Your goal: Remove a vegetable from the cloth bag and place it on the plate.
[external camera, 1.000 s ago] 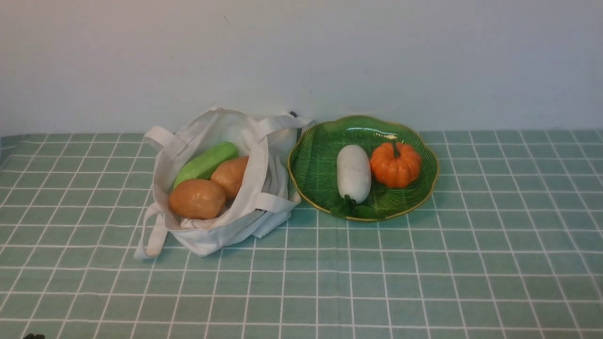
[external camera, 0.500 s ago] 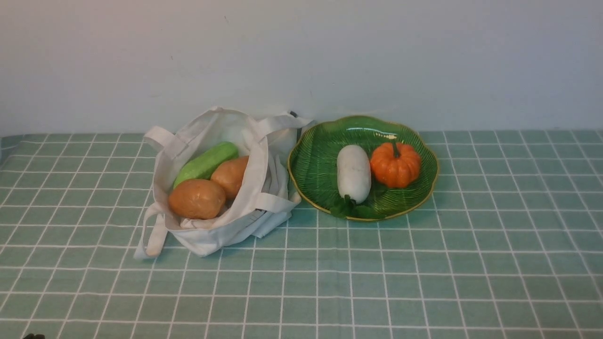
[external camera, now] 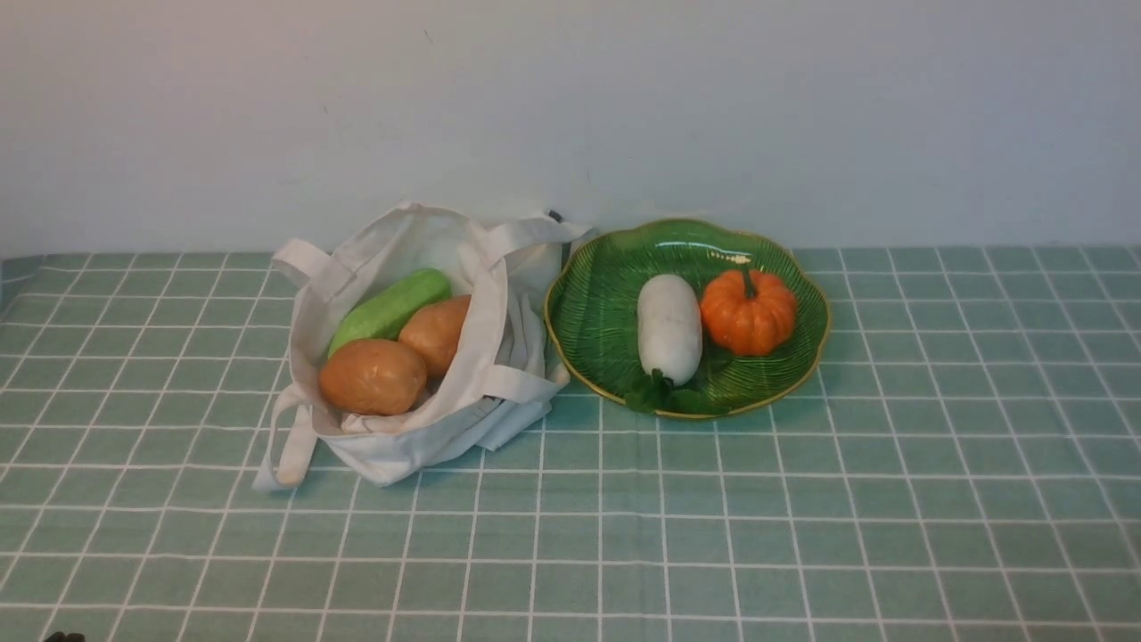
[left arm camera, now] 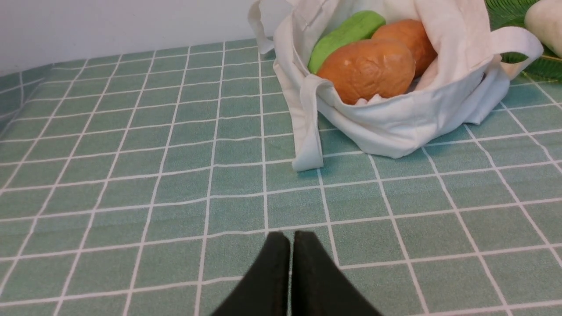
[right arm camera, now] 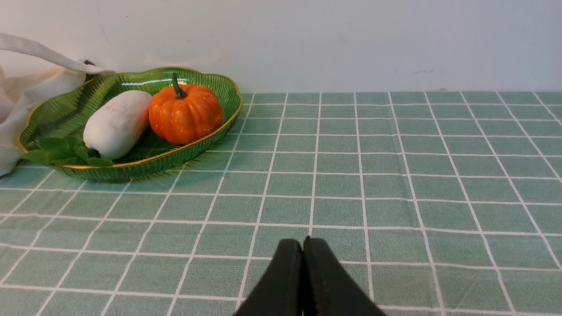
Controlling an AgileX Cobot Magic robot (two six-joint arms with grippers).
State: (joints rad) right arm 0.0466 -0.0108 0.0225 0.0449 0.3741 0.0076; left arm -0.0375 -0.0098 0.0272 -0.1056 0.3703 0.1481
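Note:
The white radish (external camera: 669, 328) lies on the green glass plate (external camera: 588, 303), its leaves toward the front rim, beside a small orange pumpkin (external camera: 748, 311). It also shows in the right wrist view (right arm camera: 116, 123) on the plate (right arm camera: 57, 115). The off-white cloth bag (external camera: 499, 392) stands open left of the plate. My left gripper (left arm camera: 291, 235) is shut and empty, low over the cloth, well short of the bag (left arm camera: 395, 127). My right gripper (right arm camera: 302, 242) is shut and empty, well short of the plate. Neither gripper shows in the front view.
In the bag lie a light green cucumber (external camera: 389, 310) and two brown potatoes (external camera: 372, 376). A bag strap (external camera: 283, 450) trails onto the green checked tablecloth (external camera: 802, 517). A white wall stands behind the table.

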